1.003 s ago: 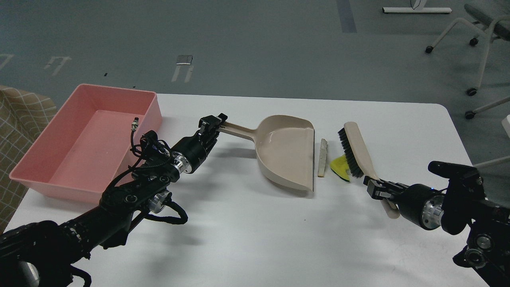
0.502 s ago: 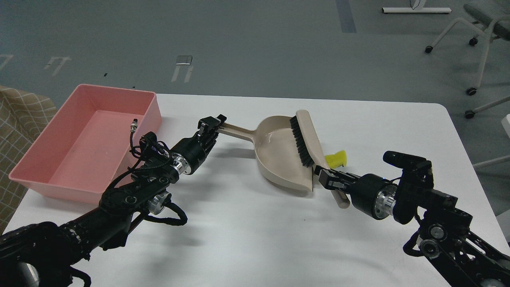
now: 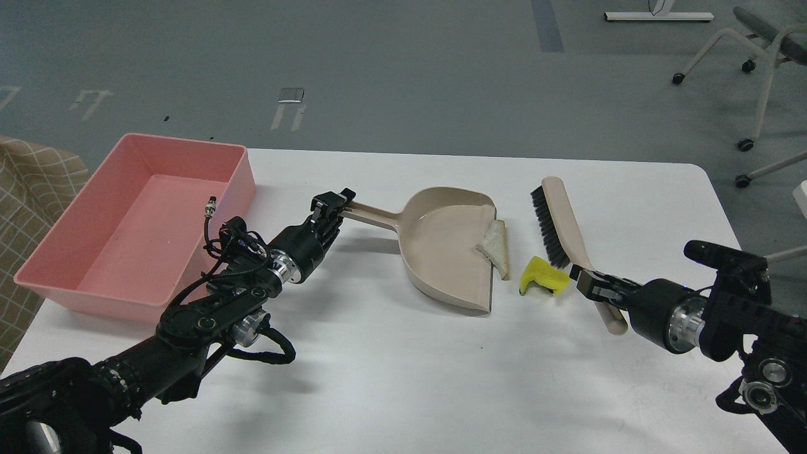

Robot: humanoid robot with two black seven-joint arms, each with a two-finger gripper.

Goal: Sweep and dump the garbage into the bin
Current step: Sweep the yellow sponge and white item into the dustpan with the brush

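White tabletop fills the room's near side, grey floor and chair legs beyond. Left gripper (image 3: 333, 203) is clenched on the dustpan (image 3: 441, 246) handle, pan mouth facing the table's right edge. Right gripper (image 3: 592, 287) grasps the brush (image 3: 558, 221) handle, bristles raised just off the table, right of the pan. Bread slice (image 3: 495, 247) lies across the pan's lip, partly inside. Yellow sponge piece (image 3: 541, 276) sits on bare table between pan and brush, touching neither. Pink bin (image 3: 63, 252) waits at the left edge, empty. Sweeping looks half done; next the brush should drop behind the sponge and push it leftward into the pan. No readable writing anywhere.
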